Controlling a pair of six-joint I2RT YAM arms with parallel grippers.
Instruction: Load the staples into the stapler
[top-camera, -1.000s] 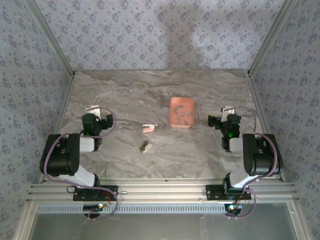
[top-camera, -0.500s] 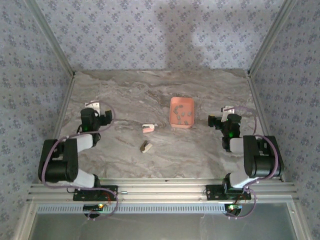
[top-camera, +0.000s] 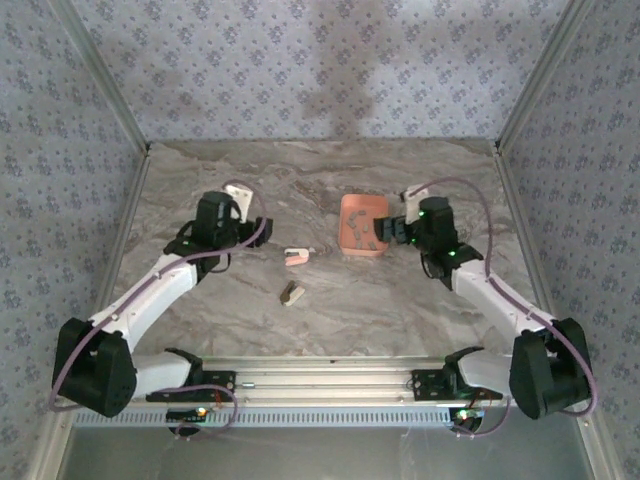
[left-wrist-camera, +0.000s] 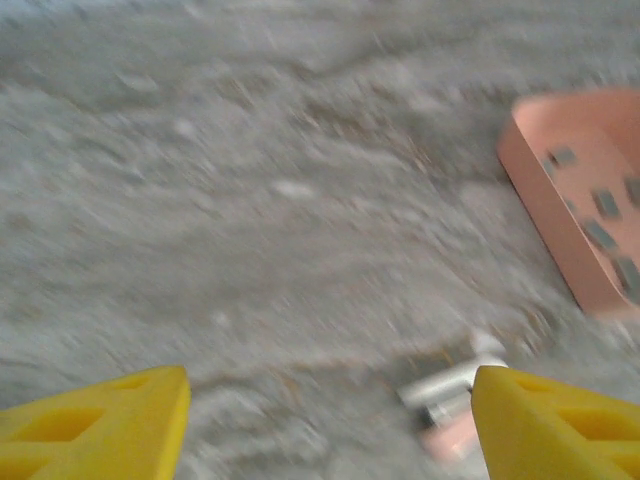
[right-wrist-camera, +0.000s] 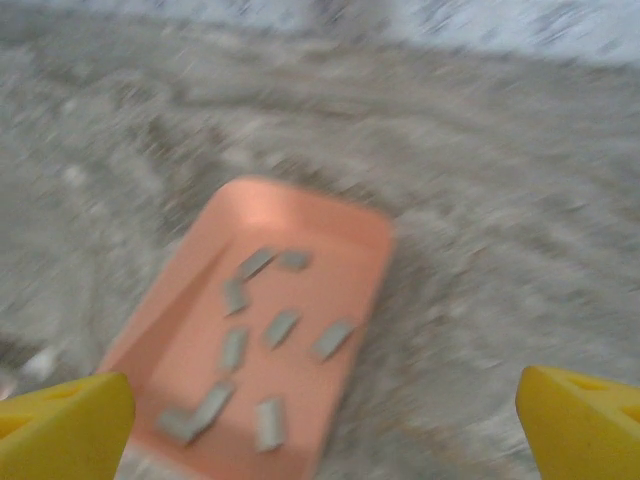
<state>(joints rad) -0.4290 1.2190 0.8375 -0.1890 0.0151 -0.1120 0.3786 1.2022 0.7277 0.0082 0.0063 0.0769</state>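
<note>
While both wrist views come out blurred, the marbled worktop (top-camera: 400, 310) reads clearly from above, with both arms stretched over it from the near edge. The left gripper (left-wrist-camera: 330, 415) hangs left of the middle, jaws wide with nothing between them. The right gripper (right-wrist-camera: 325, 425) hangs by the right side of the tray (top-camera: 365, 203), jaws even wider and empty, its yellow fingertips (right-wrist-camera: 60, 420) cut off at the picture's bottom corners. The salmon tray lies right of the worktop's middle. The pink-and-white stapler (top-camera: 296, 257) sits near the middle, just left of the tray; the left wrist view shows it smeared and partly hidden behind a fingertip. Toward the near edge lies a brown piece (top-camera: 291, 293), too small to make out. The staples (right-wrist-camera: 280, 327), several grey strips, lie scattered in the tray.
</note>
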